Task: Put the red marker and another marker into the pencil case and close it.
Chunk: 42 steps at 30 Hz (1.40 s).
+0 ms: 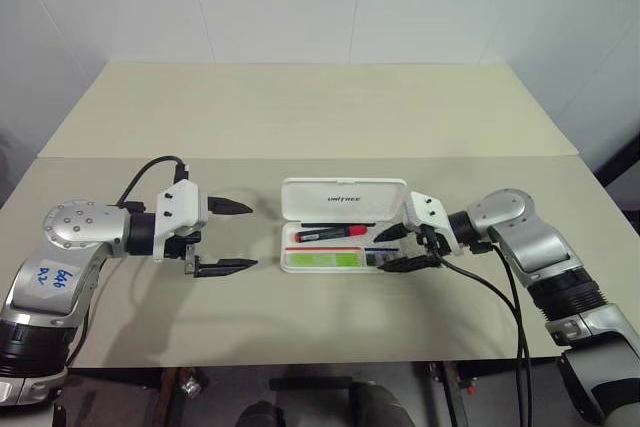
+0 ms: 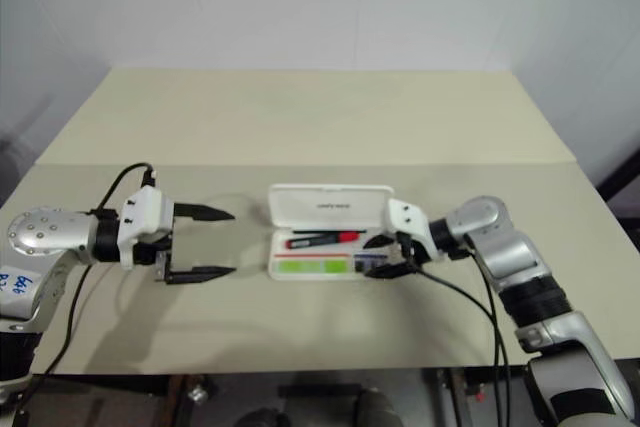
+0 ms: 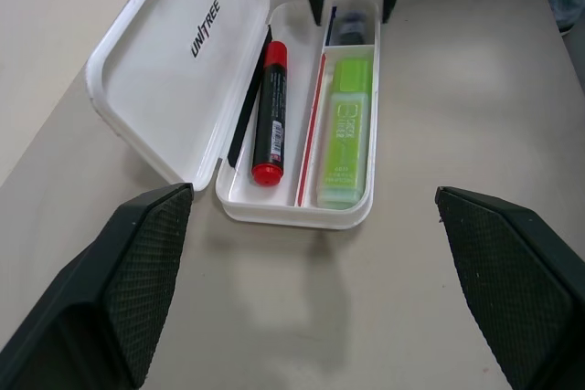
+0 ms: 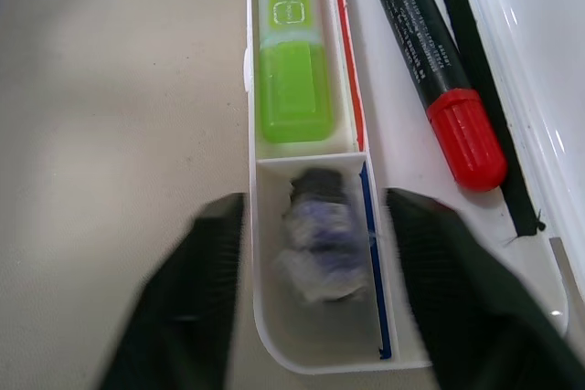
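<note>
The white pencil case [image 1: 343, 197] lies open at the middle of the table, its lid tilted back. Inside, the red marker [image 1: 330, 234] rests in the rear compartment. The light-green highlighter [image 1: 323, 259] lies in the front one. At the case's right end my right gripper [image 1: 381, 253] stands open, its fingers either side of a small compartment holding a small dark grey object [image 4: 320, 226], which lies loose between them. To the left of the case and apart from it, my left gripper [image 1: 252, 237] is wide open and points at the case.
A seam [image 1: 300, 157] runs across the beige table behind the case. The table's front edge [image 1: 320, 362] lies close below both arms. Black cables [image 1: 505, 297] hang from the right arm.
</note>
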### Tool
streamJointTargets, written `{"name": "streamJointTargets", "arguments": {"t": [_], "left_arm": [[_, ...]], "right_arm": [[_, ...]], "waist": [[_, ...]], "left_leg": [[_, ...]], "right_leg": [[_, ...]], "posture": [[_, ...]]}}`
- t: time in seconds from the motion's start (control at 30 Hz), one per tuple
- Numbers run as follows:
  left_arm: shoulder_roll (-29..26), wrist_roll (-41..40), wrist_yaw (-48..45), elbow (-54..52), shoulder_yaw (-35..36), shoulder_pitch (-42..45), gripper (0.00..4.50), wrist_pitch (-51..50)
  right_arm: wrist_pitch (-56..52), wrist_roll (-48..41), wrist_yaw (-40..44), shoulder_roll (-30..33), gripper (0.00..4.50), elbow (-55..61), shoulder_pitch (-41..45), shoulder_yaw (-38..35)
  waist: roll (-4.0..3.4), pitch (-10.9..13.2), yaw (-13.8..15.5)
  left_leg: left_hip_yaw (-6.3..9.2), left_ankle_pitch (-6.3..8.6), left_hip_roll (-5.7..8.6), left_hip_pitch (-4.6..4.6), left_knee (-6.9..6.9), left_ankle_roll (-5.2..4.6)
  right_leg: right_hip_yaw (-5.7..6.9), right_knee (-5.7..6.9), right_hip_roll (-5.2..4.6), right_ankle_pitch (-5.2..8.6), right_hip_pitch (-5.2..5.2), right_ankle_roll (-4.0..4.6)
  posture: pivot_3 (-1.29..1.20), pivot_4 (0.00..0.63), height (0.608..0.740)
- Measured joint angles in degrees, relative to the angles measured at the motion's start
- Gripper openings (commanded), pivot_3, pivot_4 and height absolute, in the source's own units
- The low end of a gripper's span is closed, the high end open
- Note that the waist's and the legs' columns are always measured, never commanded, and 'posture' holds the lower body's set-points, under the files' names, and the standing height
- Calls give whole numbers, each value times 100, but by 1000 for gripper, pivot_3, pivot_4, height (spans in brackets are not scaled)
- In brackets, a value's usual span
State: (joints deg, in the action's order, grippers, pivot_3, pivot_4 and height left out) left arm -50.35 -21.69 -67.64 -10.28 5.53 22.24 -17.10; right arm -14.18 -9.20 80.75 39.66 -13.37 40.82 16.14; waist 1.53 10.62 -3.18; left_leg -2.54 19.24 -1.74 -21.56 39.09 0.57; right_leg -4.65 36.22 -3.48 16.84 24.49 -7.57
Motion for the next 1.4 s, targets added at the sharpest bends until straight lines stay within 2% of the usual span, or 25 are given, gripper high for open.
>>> {"name": "streamJointTargets", "arguments": {"t": [0.07,0.33,0.57,0.73,1.0,1.03,1.23,1.4], "left_arm": [[1,0,-2,5,-3,8,4500,7],[22,0,-65,217,-75,171,4500,75],[23,-72,-133,464,-56,221,4500,132],[21,-264,-176,799,137,447,2959,102],[103,-385,-126,886,149,467,207,56],[128,-385,-105,886,149,477,24,50],[261,-385,55,909,145,676,24,22],[490,-239,537,1338,80,1163,24,-73]], "right_arm": [[-34,-59,0,0,4474,77,-1,-59],[-563,-874,-27,134,4474,880,-276,-780],[-1144,-1542,-360,685,4474,1571,-874,-1841],[-1296,-1723,-566,1069,4500,1776,-1180,-2362],[-1295,-1782,-921,1087,4500,1795,-1224,-2394],[-1273,-1782,-936,1084,4500,1804,-1244,-2392],[-1210,-1787,-1082,1014,4500,1834,-1273,-2358],[-1173,-1787,-1153,998,4500,1833,-1272,-2351]], "waist": [[0,0,1],[0,0,30],[0,0,105],[0,0,130],[0,0,144],[0,0,147],[0,0,152],[0,0,157]], "left_leg": [[0,0,0,0,0,0],[2,0,1,0,0,0],[1,1,1,0,0,-1],[-7,0,5,9,0,-1],[-10,0,2,9,0,0],[-10,0,2,9,1,0],[-10,0,3,9,1,0],[-10,-1,9,9,5,0]], "right_leg": [[0,0,0,0,0,0],[1,0,-2,0,-1,0],[0,-3,1,0,-1,0],[-6,-16,4,0,-2,1],[-9,-15,4,0,-2,0],[-9,-16,3,0,-2,0],[-9,-16,4,0,-2,0],[-9,-14,6,0,-2,0]], "posture": [[0,150,740],[0,150,740],[0,150,740],[0,150,740],[0,150,740],[0,150,740],[0,150,740],[0,150,740]]}}
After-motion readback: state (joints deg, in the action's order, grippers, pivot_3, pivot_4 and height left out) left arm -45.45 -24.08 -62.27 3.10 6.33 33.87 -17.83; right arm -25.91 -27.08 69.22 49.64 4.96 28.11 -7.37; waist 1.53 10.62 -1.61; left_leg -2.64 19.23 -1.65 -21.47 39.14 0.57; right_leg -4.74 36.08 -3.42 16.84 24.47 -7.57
